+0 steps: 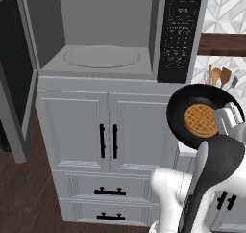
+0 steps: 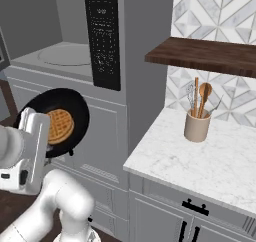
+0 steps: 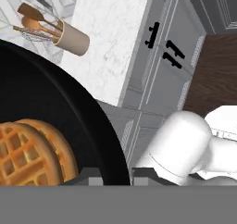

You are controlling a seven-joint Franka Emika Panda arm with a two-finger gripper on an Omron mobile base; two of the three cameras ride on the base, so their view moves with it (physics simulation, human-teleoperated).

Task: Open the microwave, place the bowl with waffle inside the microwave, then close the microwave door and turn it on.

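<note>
tool [image 3: 113,176] pinching rim of bowl [image 1: 192,102] with waffle [image 1: 201,121], fingertips half cut off at frame edge

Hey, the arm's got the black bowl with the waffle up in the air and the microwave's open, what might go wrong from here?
1. The shallow round black bowl looks steeply tilted toward the cameras, so the golden grid-patterned waffle may slide out.
2. The two-finger gripper pinches only the bowl's rim, a hold that might slip during the swing.
3. The large grey microwave's cavity sits higher and off to the side, so the bowl may clip its black keypad panel.
</note>
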